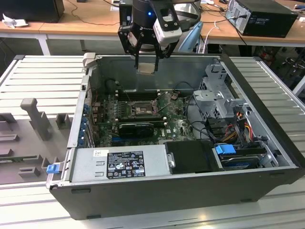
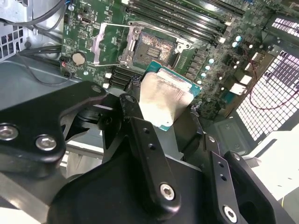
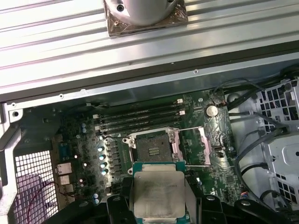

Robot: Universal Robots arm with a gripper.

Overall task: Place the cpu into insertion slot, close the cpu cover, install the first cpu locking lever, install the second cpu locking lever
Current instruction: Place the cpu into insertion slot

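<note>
Black gripper [image 1: 145, 61], fingers clamped on small square silver-topped cpu [image 3: 159, 193], well clear of dark metal-rimmed insertion slot [image 3: 150, 148]; tilted or offset seating risks bent socket pins.

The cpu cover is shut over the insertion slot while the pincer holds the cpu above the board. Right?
No: the first wrist view shows the cpu cover standing open beside the insertion slot. The pincer does hold the cpu above the board.

We log a ribbed grey metal table [image 1: 43, 76] spanning the frame, open computer case [image 1: 157, 195] lying on it at centre, grey fixture blocks [image 1: 35, 117] at the left edge.
</note>
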